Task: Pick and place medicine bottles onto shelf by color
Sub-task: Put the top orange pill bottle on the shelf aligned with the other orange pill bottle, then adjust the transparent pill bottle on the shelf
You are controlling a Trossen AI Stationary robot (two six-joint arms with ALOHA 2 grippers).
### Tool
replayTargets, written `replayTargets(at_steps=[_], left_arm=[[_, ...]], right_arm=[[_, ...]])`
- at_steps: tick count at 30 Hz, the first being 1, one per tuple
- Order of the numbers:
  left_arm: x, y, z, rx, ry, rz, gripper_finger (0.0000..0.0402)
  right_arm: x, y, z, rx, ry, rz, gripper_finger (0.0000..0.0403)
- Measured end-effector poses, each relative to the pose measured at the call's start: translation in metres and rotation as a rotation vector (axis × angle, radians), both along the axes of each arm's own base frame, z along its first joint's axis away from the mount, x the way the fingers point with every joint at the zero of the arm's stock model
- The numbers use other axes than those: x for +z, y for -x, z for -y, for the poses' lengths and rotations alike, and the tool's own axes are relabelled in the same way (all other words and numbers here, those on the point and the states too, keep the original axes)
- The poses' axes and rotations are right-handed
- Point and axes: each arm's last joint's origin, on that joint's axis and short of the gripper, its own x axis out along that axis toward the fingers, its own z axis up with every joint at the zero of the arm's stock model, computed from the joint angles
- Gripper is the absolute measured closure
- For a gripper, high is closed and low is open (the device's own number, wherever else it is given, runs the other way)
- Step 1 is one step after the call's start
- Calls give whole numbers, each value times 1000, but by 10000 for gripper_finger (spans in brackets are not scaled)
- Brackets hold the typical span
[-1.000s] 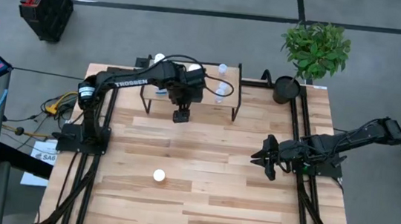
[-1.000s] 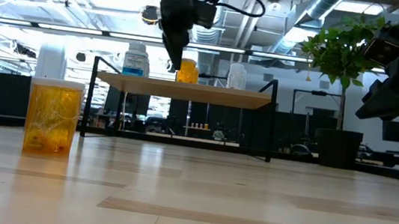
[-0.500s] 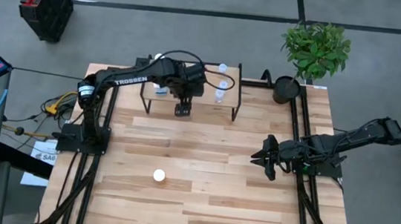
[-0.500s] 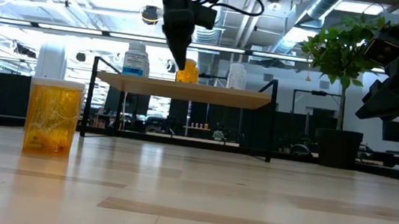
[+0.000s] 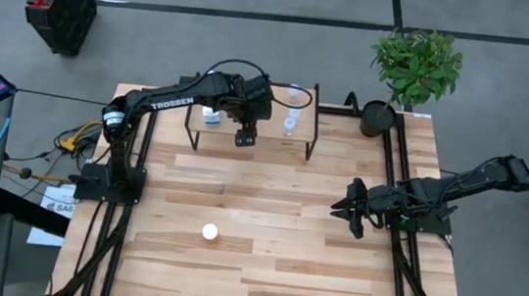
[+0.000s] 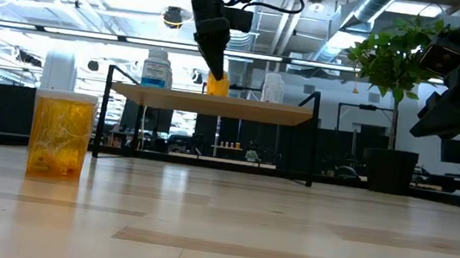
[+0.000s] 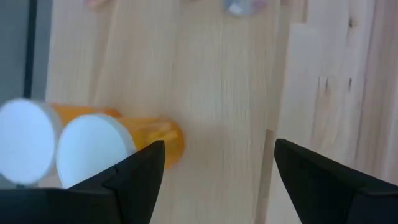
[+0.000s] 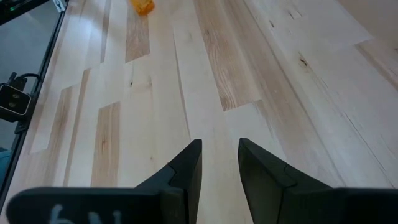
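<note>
Nearest on the tabletop (image 5: 262,266): one orange medicine bottle with a white cap (image 6: 61,134), standing upright on its own toward the front left, white cap showing from above (image 5: 209,231), well apart from the shelf and from both arms. Right arm sits idle over the right side of the tabletop, right hand (image 5: 350,207) above bare planks with fingers (image 8: 186,163) nearly together, closed on nothing; its wrist view shows that lone orange bottle (image 8: 142,6) far off. Farther back, the shelf (image 6: 215,106) with light wood top and thin black legs stands near the far edge of the tabletop. Left arm reaches over it, left hand (image 5: 245,138) hanging above the shelf's front edge, fingers (image 7: 140,171) spread wide, nothing between them. Left wrist view: two orange bottles with white caps (image 7: 93,152) standing side by side on the shelf top, just beside one finger, can't tell if touching. Low view: one orange bottle on the shelf (image 6: 218,83) right under the hand's tip, near the middle. To its left a white bottle with a blue label (image 6: 158,70); to its right a clear bottle (image 6: 274,88). From above, clear ones (image 5: 292,121) sit at the shelf's right end, the white one (image 5: 211,116) at its left end partly under the arm. Exact bottle count on the shelf can't be read, arm covers the middle. On the tabletop, near its far right corner: potted plant (image 5: 415,65).
</note>
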Motion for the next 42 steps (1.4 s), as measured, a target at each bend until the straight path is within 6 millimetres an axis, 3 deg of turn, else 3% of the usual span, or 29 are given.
replayTargets(at_steps=[10, 14, 22, 32, 42], left_arm=[[2, -3, 2, -5, 17, 38, 111], [3, -1, 12, 4, 51, 14, 111], [12, 12, 55, 12, 222, -65, 111], [7, 24, 118, 29, 322, -300, 111], [7, 26, 162, -49, 306, -350, 111]], right_arm=[[0, 0, 0, 0, 0, 1, 276], [0, 0, 0, 0, 0, 1, 276], [0, 0, 0, 0, -1, 1, 276], [3, -2, -1, -1, -11, 35, 276], [30, -14, 2, -114, 25, 344, 276]])
